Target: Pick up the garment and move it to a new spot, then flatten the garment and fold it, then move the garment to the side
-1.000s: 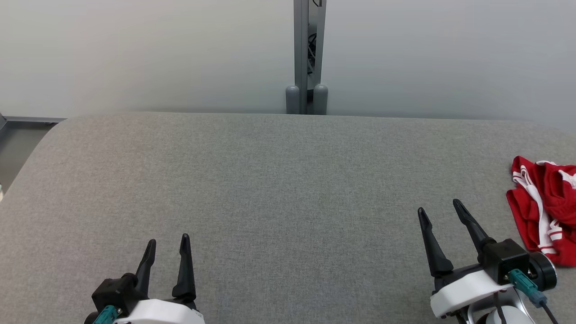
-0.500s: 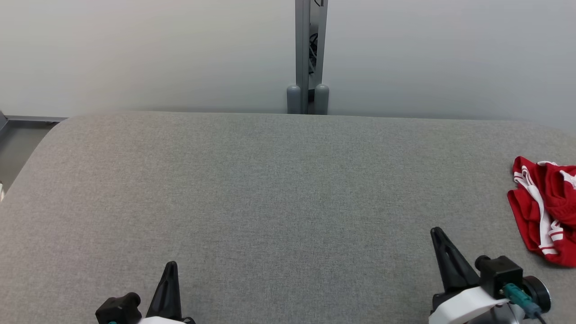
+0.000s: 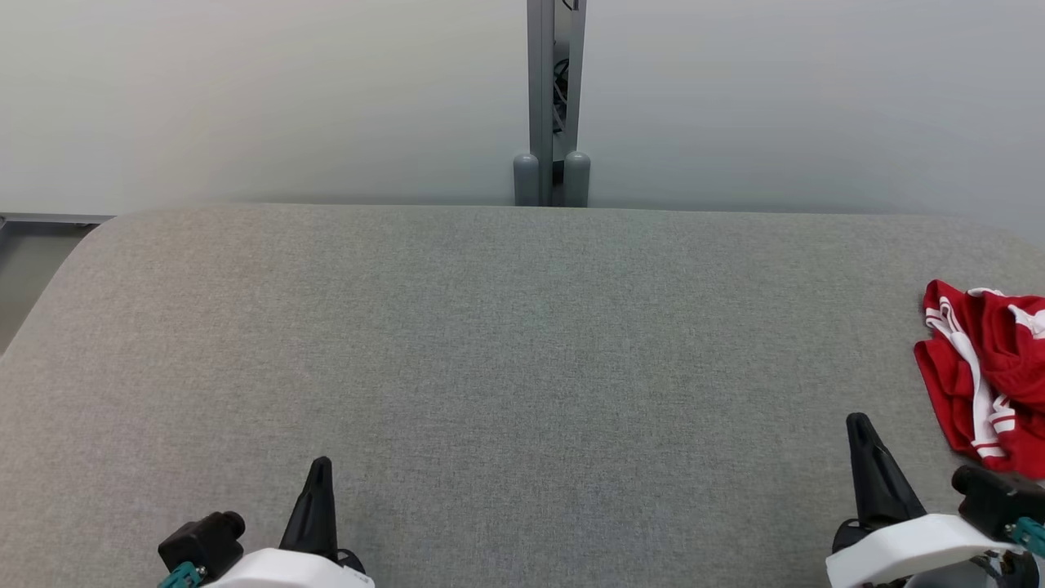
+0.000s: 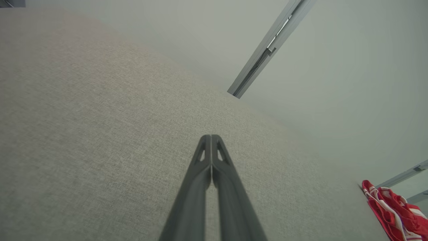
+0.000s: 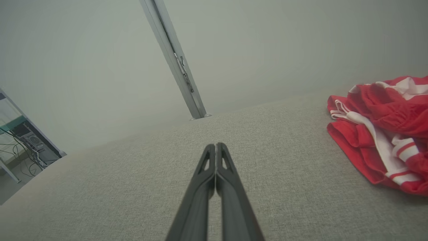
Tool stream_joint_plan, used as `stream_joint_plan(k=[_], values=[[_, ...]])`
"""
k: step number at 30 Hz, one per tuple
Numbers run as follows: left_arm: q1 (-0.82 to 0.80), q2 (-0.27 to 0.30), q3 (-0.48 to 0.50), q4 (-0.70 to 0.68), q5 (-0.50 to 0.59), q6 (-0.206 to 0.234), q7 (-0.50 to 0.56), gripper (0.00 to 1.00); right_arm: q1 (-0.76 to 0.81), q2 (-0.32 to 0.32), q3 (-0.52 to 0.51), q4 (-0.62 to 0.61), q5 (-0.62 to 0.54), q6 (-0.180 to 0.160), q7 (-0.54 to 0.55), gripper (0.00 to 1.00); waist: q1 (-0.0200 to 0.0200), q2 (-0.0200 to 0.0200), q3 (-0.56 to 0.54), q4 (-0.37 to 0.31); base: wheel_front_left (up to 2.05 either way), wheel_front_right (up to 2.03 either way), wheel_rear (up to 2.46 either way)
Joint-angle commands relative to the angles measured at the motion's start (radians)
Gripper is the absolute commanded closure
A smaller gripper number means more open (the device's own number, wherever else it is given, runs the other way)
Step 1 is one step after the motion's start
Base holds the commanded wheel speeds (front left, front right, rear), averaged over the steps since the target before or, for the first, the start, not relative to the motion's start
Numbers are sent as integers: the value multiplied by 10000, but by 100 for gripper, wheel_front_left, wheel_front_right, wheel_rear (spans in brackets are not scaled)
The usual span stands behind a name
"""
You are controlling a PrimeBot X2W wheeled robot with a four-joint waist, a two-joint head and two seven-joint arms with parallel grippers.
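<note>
The garment (image 3: 988,371) is a crumpled red piece with white stripes, lying at the far right edge of the grey fabric table (image 3: 506,327). It also appears at the lower right in the left wrist view as the garment (image 4: 389,211) and at the right in the right wrist view as the garment (image 5: 384,134). My left gripper (image 3: 320,469) sits at the lower left, shut, with nothing in it; its tips (image 4: 211,137) meet above bare fabric. My right gripper (image 3: 857,425) is at the lower right, shut and empty, a short way left of the garment, not touching it; the fingertips (image 5: 215,145) are pressed together.
A grey metal post (image 3: 552,98) with two round feet rises behind the table's far edge against a pale wall. The table's rounded left corner (image 3: 98,237) drops to the floor. A desk with cables (image 5: 23,144) stands far off in the right wrist view.
Both grippers went from open to shut. Both arms drew back toward the bottom edge, and the right gripper shifted right, closer to the garment. The garment lies as before.
</note>
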Motion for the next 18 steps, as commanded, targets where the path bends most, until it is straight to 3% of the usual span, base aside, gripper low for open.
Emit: stream_joint_plan(k=[1, 18], values=[[-400, 19, -30, -97, -429, -100, 58, 100, -27, -62, -188, -300, 562, 2, 130, 100, 0, 0, 3, -13, 0, 0, 0], [-974, 33, -269, 31, -2755, -458, 513, 100, 489, -92, -1086, -954, 3579, 2, 901, 100, 0, 0, 26, -132, 0, 0, 0]])
